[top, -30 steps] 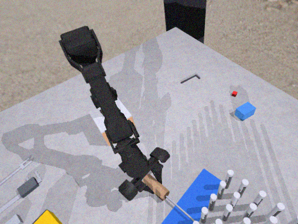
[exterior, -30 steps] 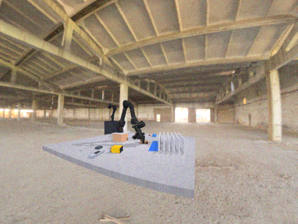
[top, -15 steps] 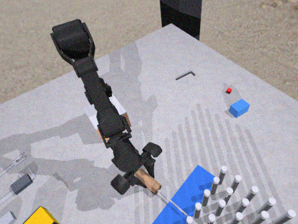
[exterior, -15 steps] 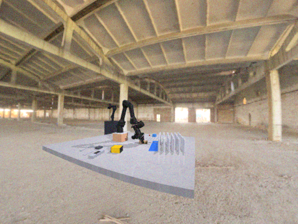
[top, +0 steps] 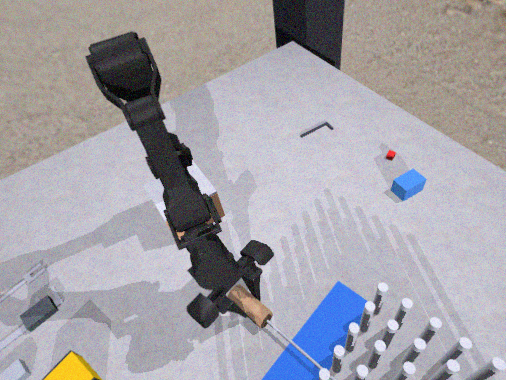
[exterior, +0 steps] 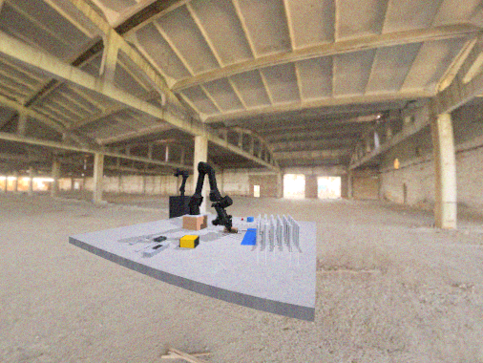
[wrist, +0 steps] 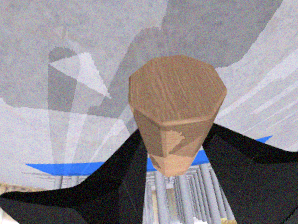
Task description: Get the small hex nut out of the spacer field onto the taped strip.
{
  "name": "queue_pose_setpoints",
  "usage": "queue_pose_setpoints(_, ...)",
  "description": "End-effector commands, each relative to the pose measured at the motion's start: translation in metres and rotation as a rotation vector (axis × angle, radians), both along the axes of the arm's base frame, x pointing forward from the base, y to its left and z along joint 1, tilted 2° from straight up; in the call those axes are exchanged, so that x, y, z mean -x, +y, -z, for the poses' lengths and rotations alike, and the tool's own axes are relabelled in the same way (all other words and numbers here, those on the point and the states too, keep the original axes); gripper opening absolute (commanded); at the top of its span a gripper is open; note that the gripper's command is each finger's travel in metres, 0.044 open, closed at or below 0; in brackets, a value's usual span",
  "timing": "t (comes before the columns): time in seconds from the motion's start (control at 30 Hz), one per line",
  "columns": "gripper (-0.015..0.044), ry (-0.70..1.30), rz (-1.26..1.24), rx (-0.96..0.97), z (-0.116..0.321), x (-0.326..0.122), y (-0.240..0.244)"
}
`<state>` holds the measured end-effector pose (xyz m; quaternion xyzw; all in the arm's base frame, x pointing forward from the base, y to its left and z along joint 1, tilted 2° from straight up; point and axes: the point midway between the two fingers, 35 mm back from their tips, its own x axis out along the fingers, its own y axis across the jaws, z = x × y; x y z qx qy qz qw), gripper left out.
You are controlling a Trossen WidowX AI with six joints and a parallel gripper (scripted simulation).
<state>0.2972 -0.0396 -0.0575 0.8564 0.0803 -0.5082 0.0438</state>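
Note:
My gripper (top: 244,302) (wrist: 170,128) is shut on the wooden handle (top: 256,311) (exterior: 231,230) (wrist: 177,92) of a tool. Its thin metal shaft (top: 295,346) runs over the blue taped strip (top: 325,315) (exterior: 248,237) (wrist: 60,168) toward the near row of spacers. The shaft's far end is hidden or out of view at the bottom of the top view. Several standing metal spacers (top: 367,317) (exterior: 280,234) (wrist: 206,190) are upright beyond the strip. The gripper is outside the field, on the near side of the strip. The hex nut cannot be made out in any view.
A yellow box (top: 72,367) (exterior: 188,242) and a dark-handled tool (top: 39,313) lie at the left. A blue block (top: 409,185) (exterior: 250,219), a small red cube (top: 390,155) and a bent black key (top: 315,130) lie at the far right. A brown block (exterior: 193,223) is under the arm.

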Motion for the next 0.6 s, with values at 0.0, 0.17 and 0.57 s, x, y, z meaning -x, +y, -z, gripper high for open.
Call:
queue_pose_setpoints(0.0, 0.0000, 0.000, -0.004, -0.002, 0.000, 0.005, 0.001)
queue_pose_setpoints(0.17, 0.0000, 0.000, -0.004, -0.002, 0.000, 0.008, 0.000)
queue_pose_setpoints(0.57, 0.0000, 0.001, -0.004, -0.002, 0.000, 0.016, -0.002)
